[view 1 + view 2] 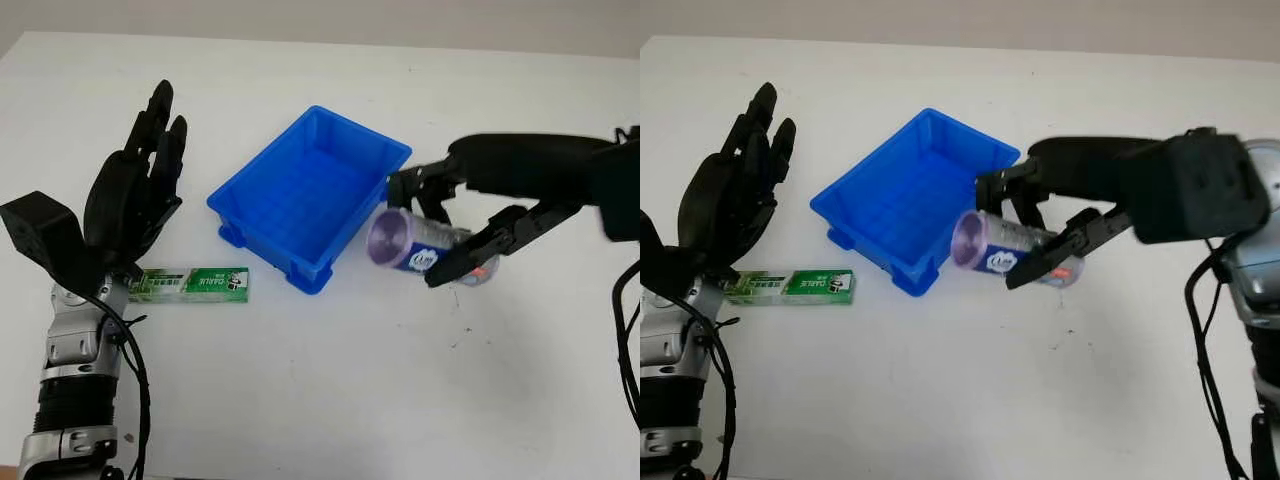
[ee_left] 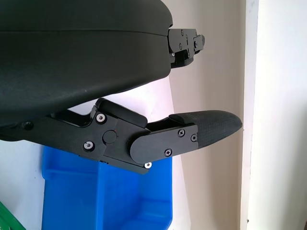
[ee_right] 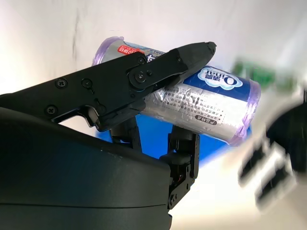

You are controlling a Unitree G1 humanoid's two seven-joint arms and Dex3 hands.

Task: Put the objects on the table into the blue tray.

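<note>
Right robot hand grips the can just beside the tray's near-right wall — long axis pointing into the tray. Left robot hand, open, hovers over the green pack.

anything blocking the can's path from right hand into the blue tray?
Nothing visible. The right hand holds the can on its side just beyond the blue tray's right wall; only that wall lies between, and the tray's interior looks unoccupied.
</note>
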